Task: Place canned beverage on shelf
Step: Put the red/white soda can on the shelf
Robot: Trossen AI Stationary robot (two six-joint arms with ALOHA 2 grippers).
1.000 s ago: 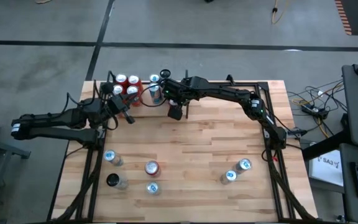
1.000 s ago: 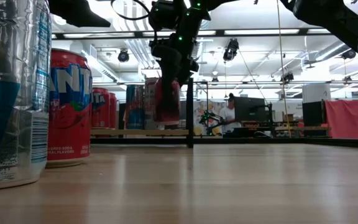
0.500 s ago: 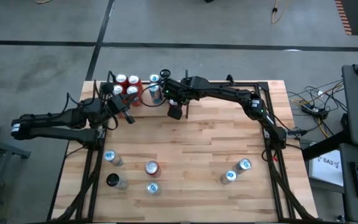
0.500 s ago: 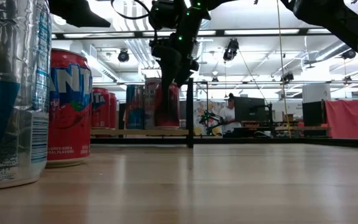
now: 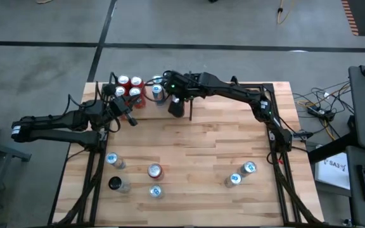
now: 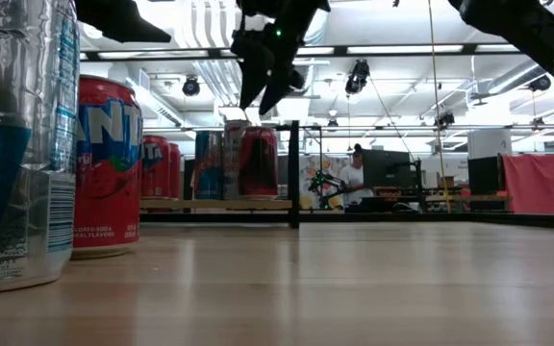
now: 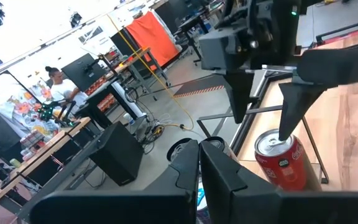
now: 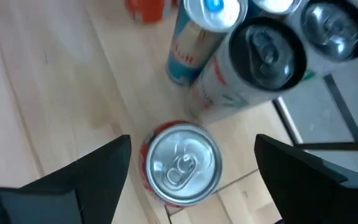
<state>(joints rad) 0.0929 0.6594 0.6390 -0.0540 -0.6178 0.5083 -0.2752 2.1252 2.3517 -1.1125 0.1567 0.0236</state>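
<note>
Shelf sits at the table's far edge, toward 11 o'clock in your high view, a black frame with a plank floor, and it holds a cluster of cans. The red can stands upright on that plank at the 3 o'clock end of the cluster, just beside a blue-and-white can and a silver one; in the low view you see it against the black upright post. Your right gripper hangs directly above the red can with its fingers spread wide and nothing between them; its wrist view looks down on the can's top, one dark finger on either side and clear of it. In the high view the right gripper is at 12 o'clock of the table. Your left gripper waits at about 10 o'clock, near the cluster's near side, its fingers pressed together with nothing in them; from its wrist view you see the red can under the other arm's fingers. Six more cans stand at the near side: four around 7 o'clock and two around 5 o'clock. A person sits far back in the room
</note>
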